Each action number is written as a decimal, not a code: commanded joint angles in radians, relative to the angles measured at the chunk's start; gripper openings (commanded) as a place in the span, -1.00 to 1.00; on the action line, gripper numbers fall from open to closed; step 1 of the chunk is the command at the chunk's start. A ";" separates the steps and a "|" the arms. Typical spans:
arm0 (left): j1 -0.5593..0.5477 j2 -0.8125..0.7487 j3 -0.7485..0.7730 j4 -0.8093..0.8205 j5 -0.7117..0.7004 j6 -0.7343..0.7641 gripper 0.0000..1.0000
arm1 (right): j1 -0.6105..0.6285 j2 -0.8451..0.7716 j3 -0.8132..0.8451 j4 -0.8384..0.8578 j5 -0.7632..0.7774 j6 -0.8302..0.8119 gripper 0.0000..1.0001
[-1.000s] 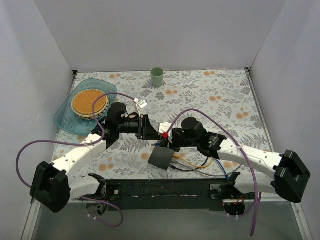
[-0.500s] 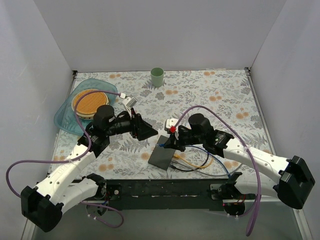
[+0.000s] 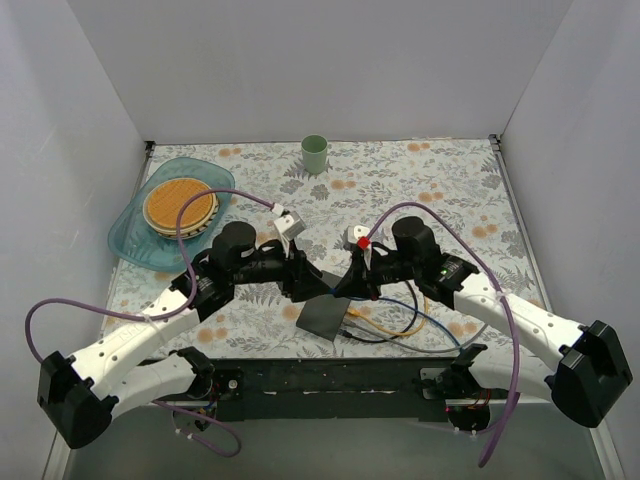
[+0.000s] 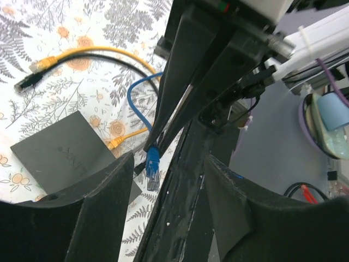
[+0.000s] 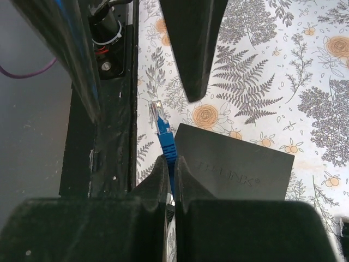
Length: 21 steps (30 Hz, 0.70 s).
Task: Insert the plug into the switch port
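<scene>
The switch (image 3: 322,318), a flat dark grey box, lies on the floral cloth near the front edge; it also shows in the left wrist view (image 4: 60,158) and the right wrist view (image 5: 234,164). Its sockets do not show. My right gripper (image 3: 347,286) (image 5: 171,161) is shut on the blue cable just behind the blue plug (image 5: 163,136), which hangs beside the switch's edge over the cloth (image 4: 152,164). My left gripper (image 3: 308,283) (image 4: 169,161) is open and empty, just left of the right gripper, above the switch's far side.
Yellow (image 3: 400,325) and black (image 3: 375,338) cables lie right of the switch, with loose yellow (image 4: 41,64) and black (image 4: 24,83) plugs. The black base rail (image 3: 330,380) runs along the front. A teal tray (image 3: 130,245) holding a plate and a green cup (image 3: 314,153) stand further back.
My left gripper drew back to the left, then swung in again toward the switch and the right gripper. My right gripper shifted slightly right, still holding the blue plug.
</scene>
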State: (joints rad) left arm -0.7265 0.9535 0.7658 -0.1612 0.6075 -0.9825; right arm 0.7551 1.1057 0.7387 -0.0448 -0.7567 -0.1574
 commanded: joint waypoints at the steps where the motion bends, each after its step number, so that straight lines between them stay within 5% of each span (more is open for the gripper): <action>1: -0.060 0.037 0.033 -0.043 -0.121 0.042 0.03 | -0.023 -0.017 0.045 0.036 -0.046 0.035 -0.97; 8: -0.079 0.047 0.023 -0.026 -0.178 0.028 -0.23 | -0.034 -0.035 0.033 0.066 -0.066 0.050 -0.97; 16: -0.083 0.065 0.026 -0.011 -0.198 0.012 -0.98 | -0.036 -0.040 0.019 0.083 -0.075 0.062 -0.97; 20: -0.083 0.073 0.029 0.003 -0.210 -0.031 -1.00 | -0.037 -0.058 0.016 0.079 -0.049 0.064 -0.97; 21: -0.083 0.077 0.033 0.003 -0.238 -0.048 -1.00 | -0.036 -0.067 0.018 0.063 0.017 0.067 -0.63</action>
State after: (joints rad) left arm -0.8082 1.0168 0.7677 -0.1696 0.4438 -0.9894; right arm 0.7189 1.0927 0.7387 -0.0273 -0.7864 -0.1074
